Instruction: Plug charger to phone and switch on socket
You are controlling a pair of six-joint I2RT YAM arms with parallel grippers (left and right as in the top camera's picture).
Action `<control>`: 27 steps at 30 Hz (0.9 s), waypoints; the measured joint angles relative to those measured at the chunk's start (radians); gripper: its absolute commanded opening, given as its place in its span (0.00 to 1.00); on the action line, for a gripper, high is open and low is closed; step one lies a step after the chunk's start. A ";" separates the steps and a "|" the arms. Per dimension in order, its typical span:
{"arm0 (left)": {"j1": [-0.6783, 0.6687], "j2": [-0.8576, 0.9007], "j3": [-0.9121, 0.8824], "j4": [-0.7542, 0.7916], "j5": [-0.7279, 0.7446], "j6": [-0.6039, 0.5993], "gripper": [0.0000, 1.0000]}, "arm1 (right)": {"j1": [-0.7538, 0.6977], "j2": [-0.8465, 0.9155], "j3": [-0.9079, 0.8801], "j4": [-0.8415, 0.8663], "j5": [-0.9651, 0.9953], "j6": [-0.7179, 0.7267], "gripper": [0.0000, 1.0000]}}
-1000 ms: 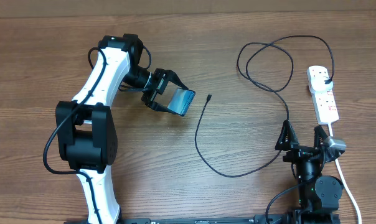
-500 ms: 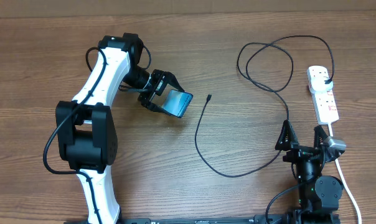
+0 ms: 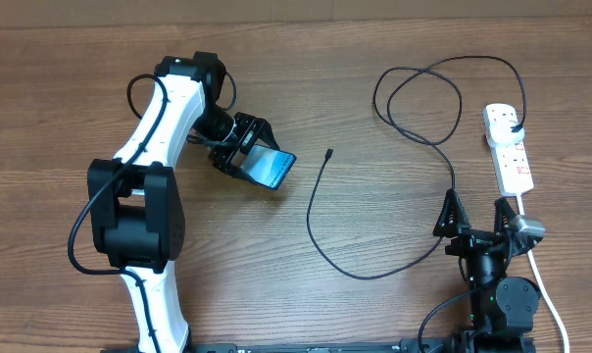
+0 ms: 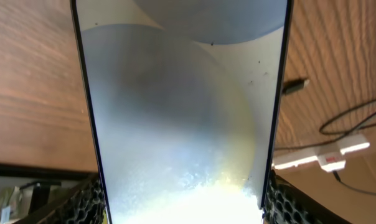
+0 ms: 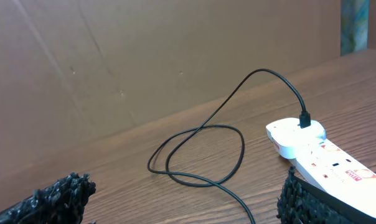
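My left gripper (image 3: pixel 255 157) is shut on the phone (image 3: pixel 273 169), gripping its long edges and holding it tilted over the table left of centre. In the left wrist view the phone's pale glowing screen (image 4: pixel 182 112) fills the frame between my fingers (image 4: pixel 82 202). The charger cable (image 3: pixel 320 230) lies in loops across the table, its small black plug tip (image 3: pixel 329 154) just right of the phone and apart from it. The white socket strip (image 3: pixel 508 147) lies at the far right with a black plug in it. My right gripper (image 3: pixel 480 221) is open and empty near the front edge, below the socket.
The socket's white cord (image 3: pixel 543 284) runs past the right arm's base toward the front edge. In the right wrist view the cable loops (image 5: pixel 200 152) and the socket (image 5: pixel 319 152) lie ahead of my open fingers. A brown wall stands behind the table.
My left gripper has drawn back a little to the left with the phone, and the phone has tilted flatter. The right arm and the cable have not moved.
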 measured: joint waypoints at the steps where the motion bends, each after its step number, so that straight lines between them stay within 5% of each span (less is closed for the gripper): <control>1: 0.000 0.000 0.000 0.008 -0.012 -0.005 0.24 | 0.000 0.000 0.000 0.000 0.000 0.000 1.00; 27: 0.000 0.000 0.000 0.082 -0.217 -0.102 0.22 | 0.000 0.000 0.000 0.002 -0.085 0.050 1.00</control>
